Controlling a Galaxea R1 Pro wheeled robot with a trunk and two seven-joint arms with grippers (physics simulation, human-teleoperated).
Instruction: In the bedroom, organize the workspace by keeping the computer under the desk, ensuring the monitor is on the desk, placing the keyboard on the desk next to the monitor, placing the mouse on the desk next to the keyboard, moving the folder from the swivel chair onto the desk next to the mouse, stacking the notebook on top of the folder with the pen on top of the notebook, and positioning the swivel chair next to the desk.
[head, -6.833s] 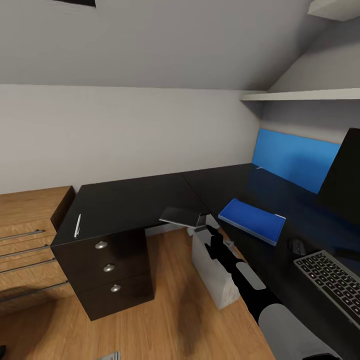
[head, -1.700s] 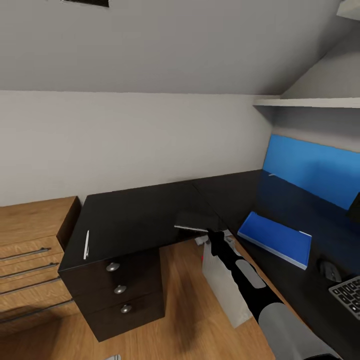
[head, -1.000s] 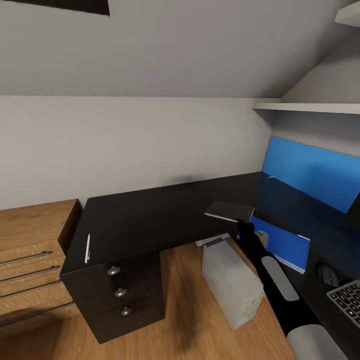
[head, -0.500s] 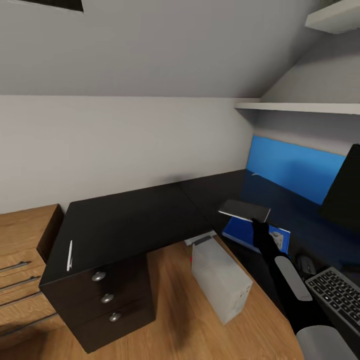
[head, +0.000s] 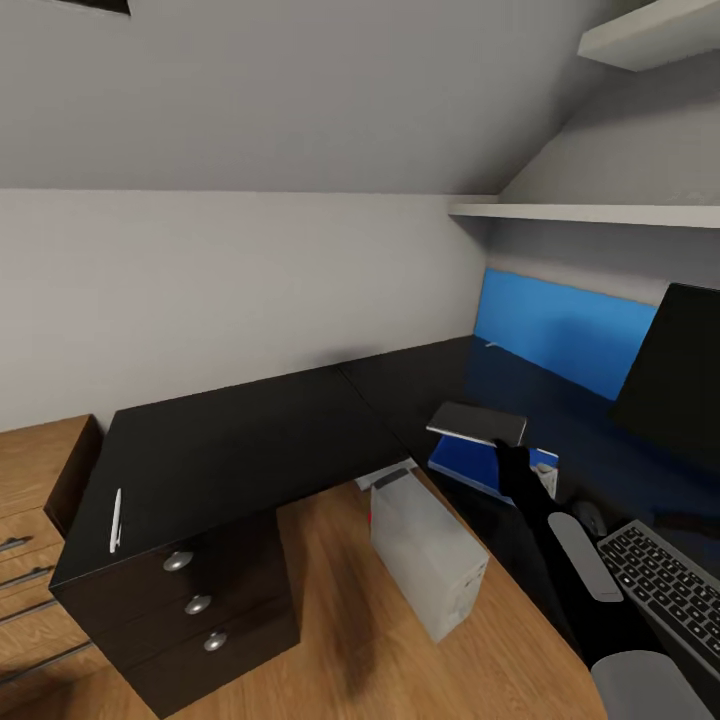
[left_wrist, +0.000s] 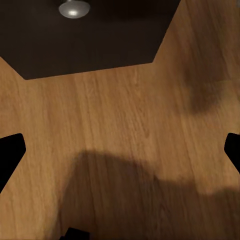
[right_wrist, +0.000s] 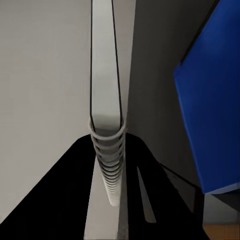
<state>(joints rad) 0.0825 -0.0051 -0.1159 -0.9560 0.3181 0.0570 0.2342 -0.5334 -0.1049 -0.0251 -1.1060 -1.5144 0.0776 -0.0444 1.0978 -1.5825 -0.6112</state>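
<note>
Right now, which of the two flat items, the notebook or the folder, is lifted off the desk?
The dark spiral notebook, held by the right gripper; the blue folder lies flat on the desk.

The grey spiral-bound notebook (head: 478, 424) hangs level above the blue folder (head: 478, 470), which lies flat on the black desk (head: 250, 440). A white pen (head: 115, 520) lies near the desk's front left corner, and the white computer (head: 428, 555) stands on the floor.

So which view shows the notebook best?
The head view: the notebook shows its whole dark cover, held by the right hand above the blue folder. The right wrist view gives its spiral edge end-on; the left wrist view faces wooden floor.
</note>
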